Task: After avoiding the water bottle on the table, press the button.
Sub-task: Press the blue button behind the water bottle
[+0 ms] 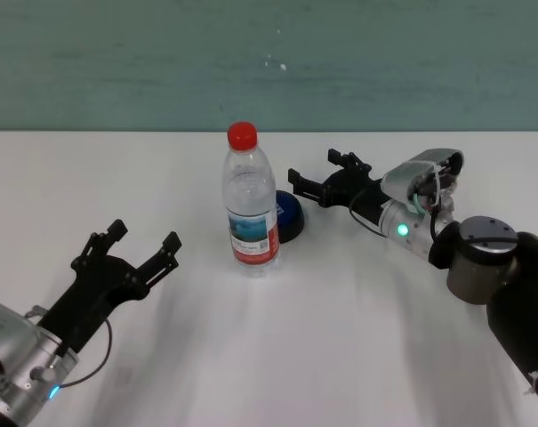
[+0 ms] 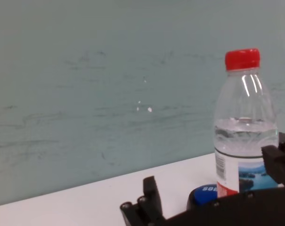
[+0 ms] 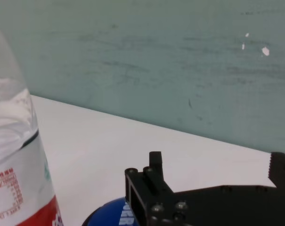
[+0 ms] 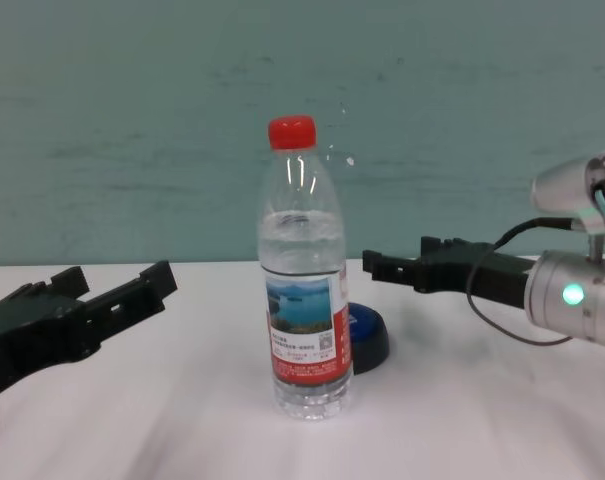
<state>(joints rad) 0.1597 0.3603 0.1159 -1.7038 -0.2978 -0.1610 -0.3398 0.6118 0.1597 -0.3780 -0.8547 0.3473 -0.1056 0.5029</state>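
Note:
The water bottle (image 1: 249, 213), clear with a red cap and red-and-white label, stands upright mid-table (image 1: 340, 356). The blue-topped button (image 1: 289, 216) sits just behind it to the right, partly hidden by it. My right gripper (image 1: 313, 167) is open, hovering just right of and slightly above the button, fingers pointing left toward it without touching. The right wrist view shows the button (image 3: 109, 214) below the right gripper (image 3: 217, 165), with the bottle (image 3: 15, 155) beside it. My left gripper (image 1: 146, 234) rests open at the near left, well apart from the bottle.
A teal wall (image 1: 269, 62) runs along the table's far edge. Bare white tabletop lies on both sides of the bottle and in front of it. In the chest view, the right gripper (image 4: 397, 258) is above the button (image 4: 367, 335), beside the bottle (image 4: 304, 290).

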